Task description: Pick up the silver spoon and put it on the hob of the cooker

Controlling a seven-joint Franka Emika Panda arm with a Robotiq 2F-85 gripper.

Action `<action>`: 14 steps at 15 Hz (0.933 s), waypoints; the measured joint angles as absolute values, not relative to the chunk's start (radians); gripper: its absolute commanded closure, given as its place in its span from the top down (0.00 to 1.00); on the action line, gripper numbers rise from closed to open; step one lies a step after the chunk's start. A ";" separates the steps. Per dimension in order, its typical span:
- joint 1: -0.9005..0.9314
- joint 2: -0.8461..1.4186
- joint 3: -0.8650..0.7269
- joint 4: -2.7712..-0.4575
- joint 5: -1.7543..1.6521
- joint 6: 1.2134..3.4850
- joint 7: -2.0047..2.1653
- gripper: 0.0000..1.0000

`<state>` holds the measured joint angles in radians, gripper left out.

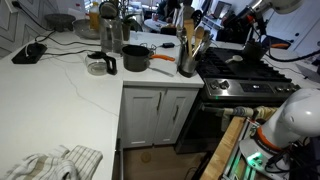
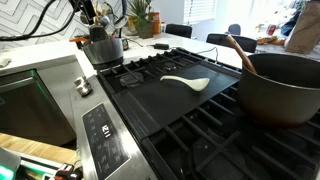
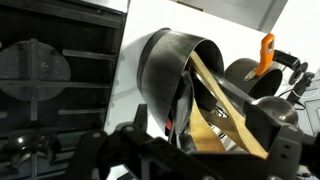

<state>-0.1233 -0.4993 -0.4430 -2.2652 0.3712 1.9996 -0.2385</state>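
A steel utensil holder (image 3: 165, 75) stands on the white worktop beside the hob; it also shows in both exterior views (image 1: 187, 63) (image 2: 103, 47). It holds wooden spatulas (image 3: 215, 95) and a shiny metal piece (image 3: 219, 111) that may be the silver spoon. My gripper (image 3: 200, 140) is still above and short of the holder's mouth, with its dark fingers wide apart on either side of the wooden handles and gripping nothing. The black hob with cast-iron grates (image 3: 45, 70) lies next to the holder and shows in both exterior views (image 1: 245, 72) (image 2: 170, 105).
A white spoon (image 2: 186, 82) lies on the hob. A large dark pot (image 2: 280, 90) with a wooden spoon (image 2: 240, 52) stands on a burner. A black pot (image 1: 135, 58) with an orange handle sits on the worktop (image 1: 60, 100) behind the holder.
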 measured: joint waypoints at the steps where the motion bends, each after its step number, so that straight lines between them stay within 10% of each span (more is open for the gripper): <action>1: -0.120 -0.476 -0.451 -2.253 0.404 1.972 -0.254 1.00; 6: -0.120 -0.342 -0.458 -2.185 0.532 1.913 -0.285 0.90; 14: -0.146 -0.183 -0.434 -2.081 0.626 1.881 -0.286 0.27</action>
